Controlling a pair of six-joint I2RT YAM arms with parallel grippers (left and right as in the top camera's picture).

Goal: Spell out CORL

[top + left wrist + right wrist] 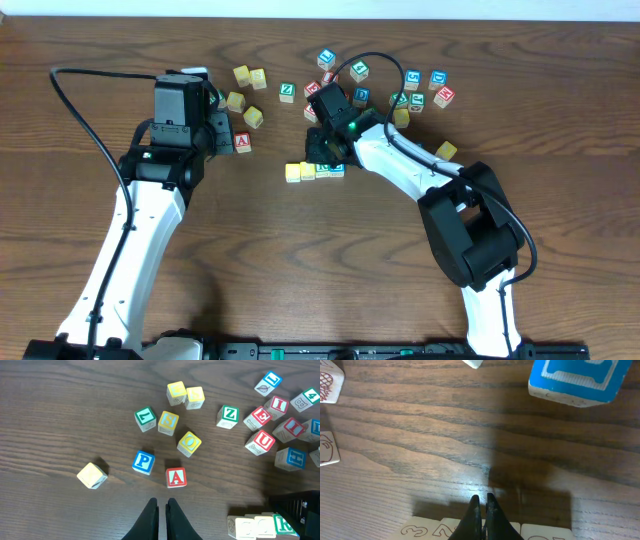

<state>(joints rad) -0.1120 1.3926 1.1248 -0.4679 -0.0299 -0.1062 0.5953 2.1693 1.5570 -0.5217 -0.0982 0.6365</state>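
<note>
A row of letter blocks [315, 171] lies at the table's middle: two yellow, one green, one blue. It also shows at the bottom right of the left wrist view [257, 527]. My right gripper [326, 150] is shut and empty, with its fingertips [482, 501] just over the row's blocks [420, 532]. My left gripper [222, 135] is shut and empty, with its tips [162, 505] high above the table. A blue block with an L [267, 382] lies at the back middle among the loose blocks. A yellow O block [189, 443] lies beyond a red A block.
Loose blocks are scattered behind the row: a blue P [143, 462], a yellow S [168, 422], a green Z [228, 415], a red U [261, 441] and a plain yellow one [92, 475]. A blue block [575, 380] lies ahead of my right gripper. More blocks [420, 90] lie at the back right.
</note>
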